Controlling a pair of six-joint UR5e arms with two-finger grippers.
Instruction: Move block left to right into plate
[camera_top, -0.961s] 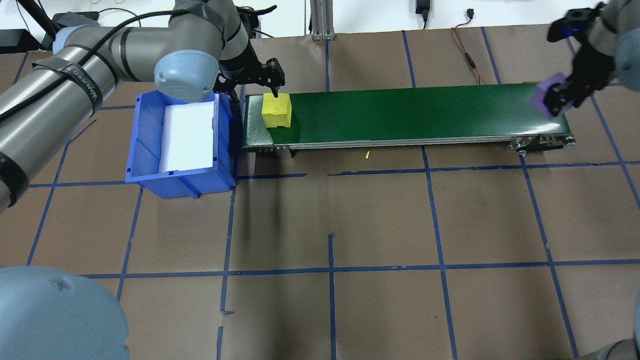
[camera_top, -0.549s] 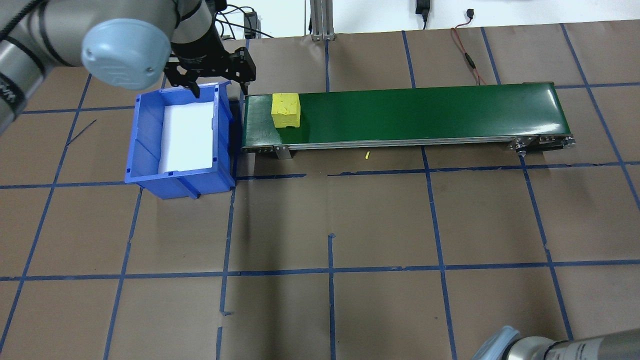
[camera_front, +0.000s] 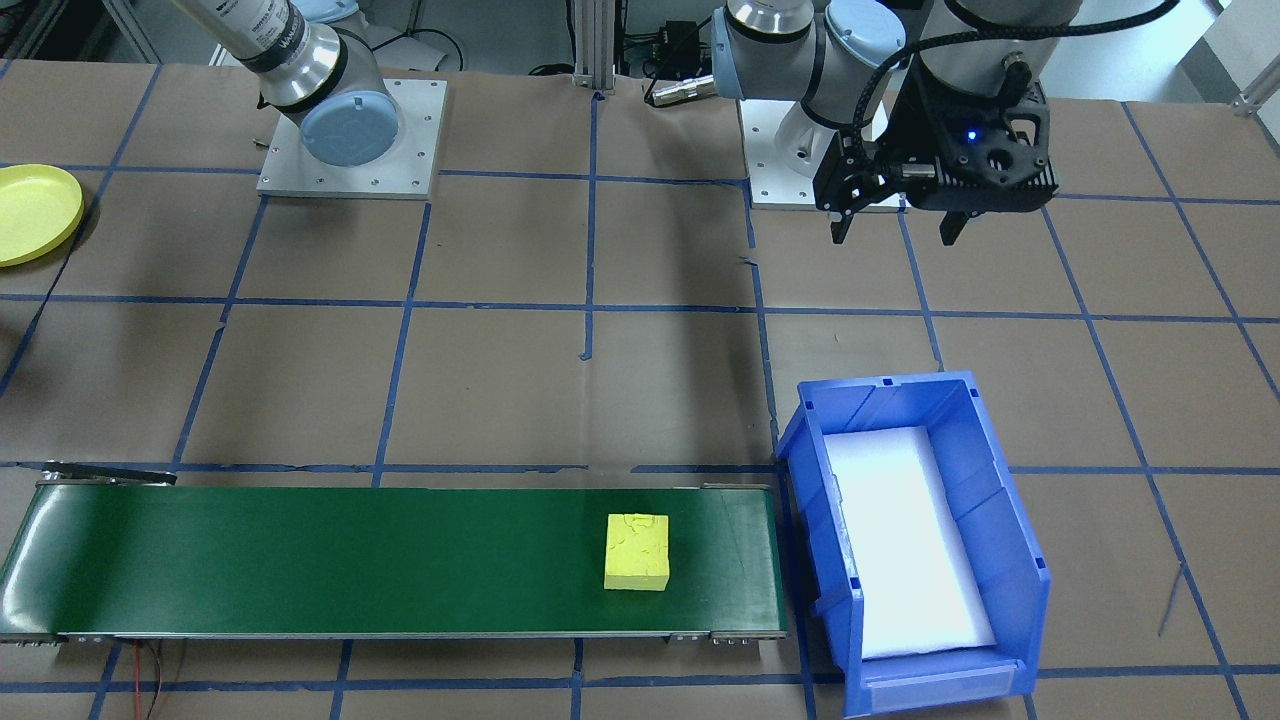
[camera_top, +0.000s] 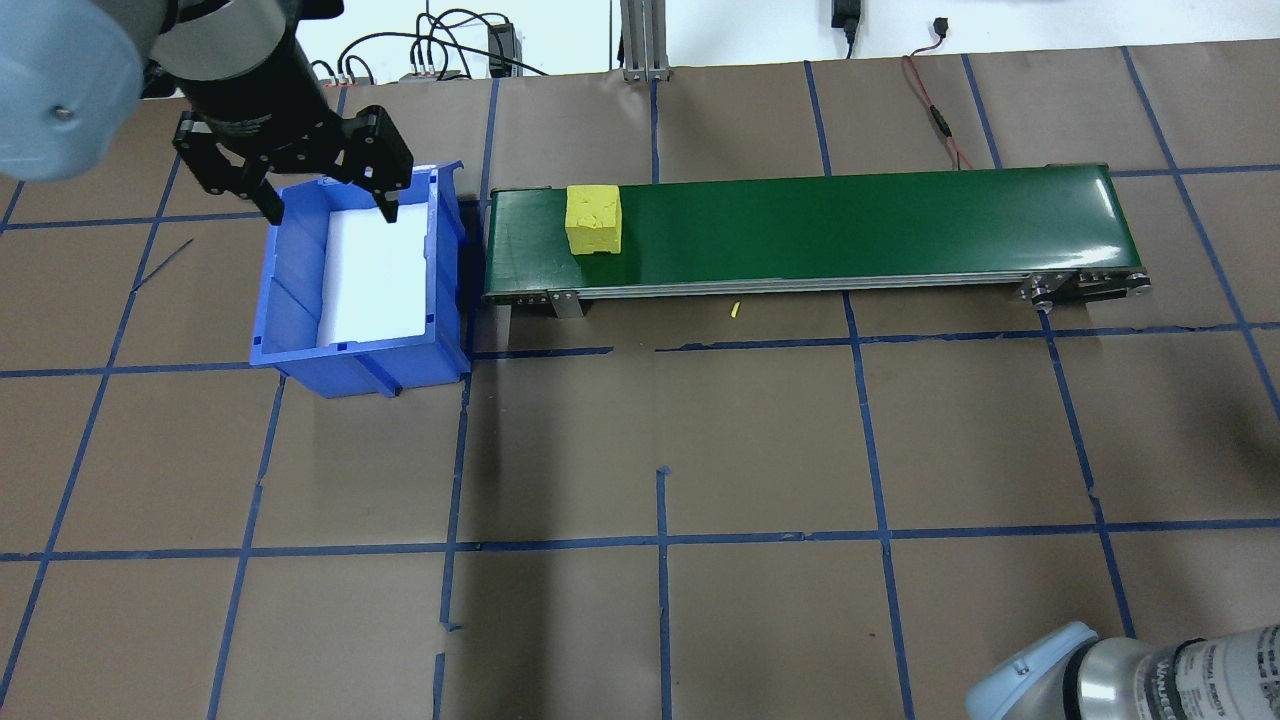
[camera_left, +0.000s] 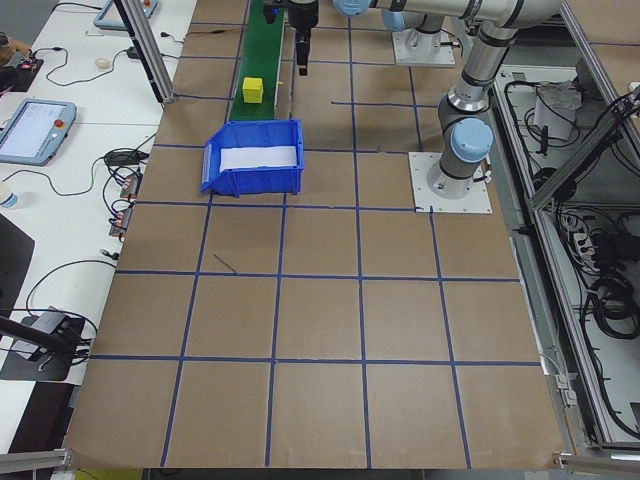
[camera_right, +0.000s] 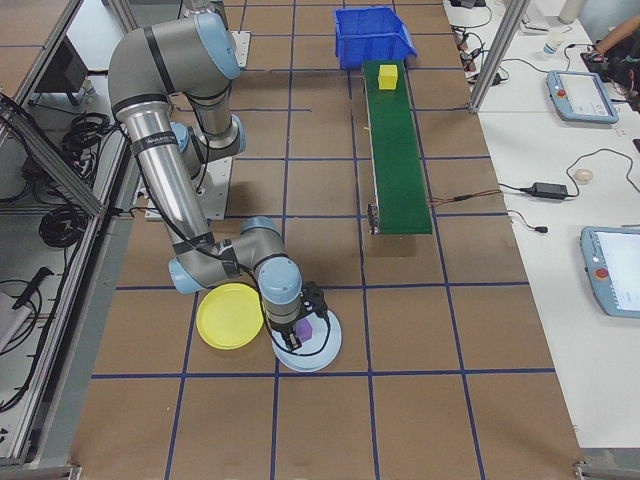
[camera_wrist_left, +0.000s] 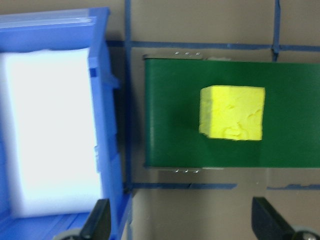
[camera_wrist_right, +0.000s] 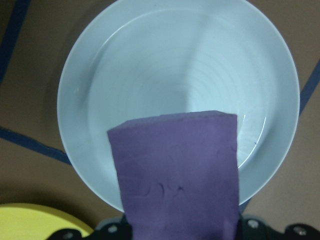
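Note:
A yellow block lies free on the green conveyor belt near its left end. Beside the belt, my left gripper hangs open and empty high up near the blue bin. On the robot's right side, my right gripper is opening to let go of a purple block. That block is still between its fingers over a pale white-blue plate. The yellow plate lies right next to the pale one and holds nothing.
The blue bin has a white foam liner and stands against the belt's left end. A small yellow crumb lies on the brown paper in front of the belt. Cables and the robot bases line the table's edges.
My left gripper pulled back from the yellow block and moved up and away. The yellow block rode rightward along the belt. The right arm carried the purple block out of the overhead view.

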